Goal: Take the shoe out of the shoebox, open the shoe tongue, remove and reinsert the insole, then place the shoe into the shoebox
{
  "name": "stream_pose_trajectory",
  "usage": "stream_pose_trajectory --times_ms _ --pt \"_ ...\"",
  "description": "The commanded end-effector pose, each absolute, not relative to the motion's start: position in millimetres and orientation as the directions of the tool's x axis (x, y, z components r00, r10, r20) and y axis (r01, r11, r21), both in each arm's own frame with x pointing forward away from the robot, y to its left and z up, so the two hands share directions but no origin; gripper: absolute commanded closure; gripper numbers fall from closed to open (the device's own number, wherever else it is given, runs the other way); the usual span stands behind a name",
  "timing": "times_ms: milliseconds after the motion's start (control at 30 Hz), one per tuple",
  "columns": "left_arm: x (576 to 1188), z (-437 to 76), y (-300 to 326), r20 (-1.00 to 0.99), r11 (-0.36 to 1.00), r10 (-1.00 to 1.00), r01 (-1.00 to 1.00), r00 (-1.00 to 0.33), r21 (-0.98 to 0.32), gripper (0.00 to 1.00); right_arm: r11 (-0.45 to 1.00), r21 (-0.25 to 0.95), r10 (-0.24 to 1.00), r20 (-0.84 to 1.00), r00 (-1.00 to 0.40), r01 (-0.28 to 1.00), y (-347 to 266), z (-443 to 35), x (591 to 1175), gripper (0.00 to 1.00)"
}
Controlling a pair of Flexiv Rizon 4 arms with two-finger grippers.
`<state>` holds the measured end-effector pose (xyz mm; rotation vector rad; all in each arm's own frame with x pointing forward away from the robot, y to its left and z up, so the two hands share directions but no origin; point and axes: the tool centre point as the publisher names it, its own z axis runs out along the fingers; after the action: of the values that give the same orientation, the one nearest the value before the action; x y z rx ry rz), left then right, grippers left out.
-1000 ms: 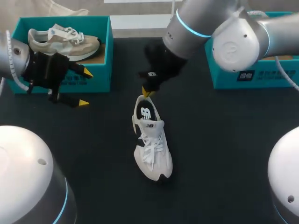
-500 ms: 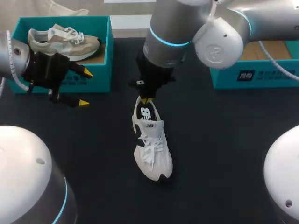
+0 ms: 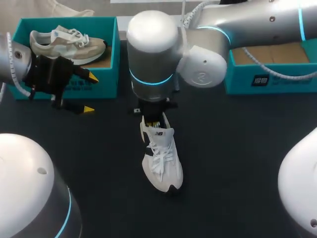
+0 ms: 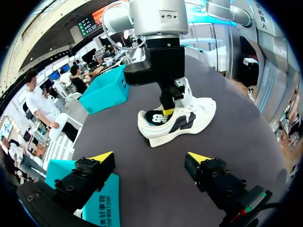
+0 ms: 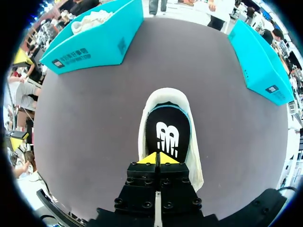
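At about 10 o'clock on the dark surface stands the left shoebox, teal, with a beige shoe lying inside it on its side. Just in front of that box, at 9 o'clock, the left arm hangs above the surface. Its jaws are spread wide with nothing between them. In the left wrist view its yellow fingertips stand well apart, pointing toward the middle of the surface.

The white shoe rests upright at the centre of the surface, outside both boxes, with its toe toward 6 o'clock and its heel toward 12 o'clock. Its laces are tied. The black insole, marked in white, lies in the shoe's opening.

The right arm comes in from 2 o'clock and reaches past the middle, its wrist directly above the heel half of the shoe. The right jaws are closed, their yellow fingertips pressed together down in the opening, on the insole at its end toward the tongue. Whether they pinch anything cannot be told.

The right shoebox, also teal, sits at about 2 o'clock, well apart from the shoe.
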<state>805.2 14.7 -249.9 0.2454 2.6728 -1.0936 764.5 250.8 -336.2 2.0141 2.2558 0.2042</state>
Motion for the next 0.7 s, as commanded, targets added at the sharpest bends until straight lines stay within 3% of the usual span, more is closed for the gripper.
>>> stream_pose_trajectory --times_ms 33,333,700 --pt "804.4 -249.3 15.6 -0.285 0.707 0.064 0.245 -0.957 -0.664 0.0 0.107 0.175 0.994 0.015 -0.111 0.979 244.9 -337.3 762.5 1.0" --pt "804.4 -249.3 15.6 -0.285 0.707 0.064 0.245 -0.957 -0.664 0.0 0.12 0.159 0.993 -0.04 -0.115 0.98 233.3 -341.6 761.8 1.0" --pt "804.4 -249.3 15.6 -0.285 0.707 0.064 0.245 -0.957 -0.664 0.0 0.159 0.105 0.983 -0.106 -0.148 0.982 242.3 -379.6 769.3 1.0"
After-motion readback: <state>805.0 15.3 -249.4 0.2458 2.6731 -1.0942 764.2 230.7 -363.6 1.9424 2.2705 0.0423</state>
